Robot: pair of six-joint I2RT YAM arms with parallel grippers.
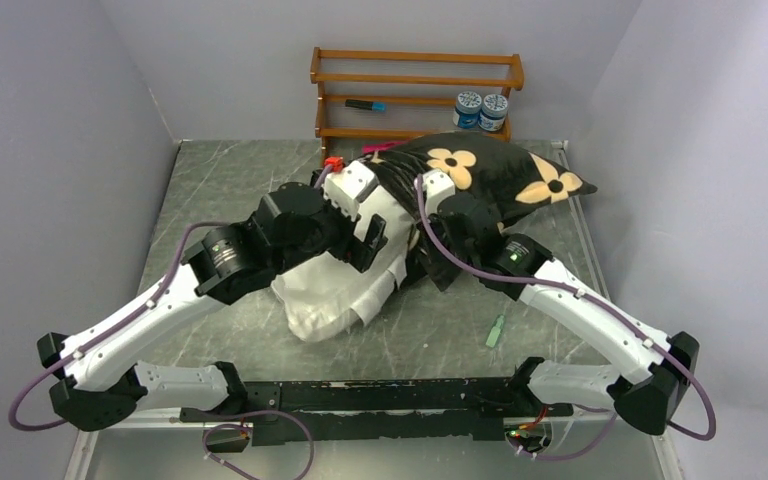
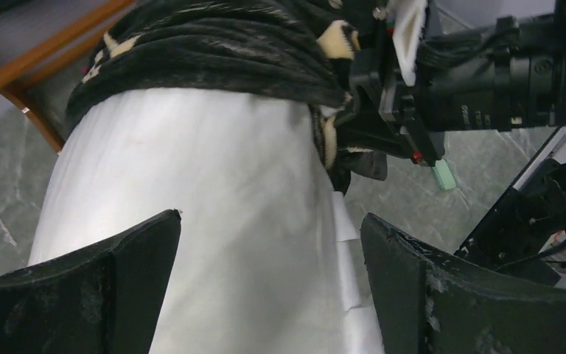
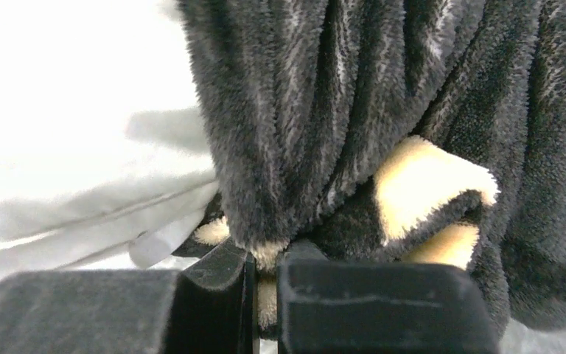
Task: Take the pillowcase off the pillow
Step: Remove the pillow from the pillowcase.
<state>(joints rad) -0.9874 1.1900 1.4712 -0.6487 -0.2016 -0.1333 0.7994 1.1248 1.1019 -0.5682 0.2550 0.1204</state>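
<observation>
Black plush pillowcase (image 1: 505, 175), bunched into deep folds with cream flower patches, covers only the far end of the smooth white pillow (image 1: 325, 295) lying on the grey marbled tabletop (image 1: 230, 180). From overhead, the arms hide the pillow's middle. The right wrist view shows the right pincer (image 3: 261, 262) clamped on a fold. The left pincer (image 2: 269, 221) gapes wide above bare pillow.
</observation>
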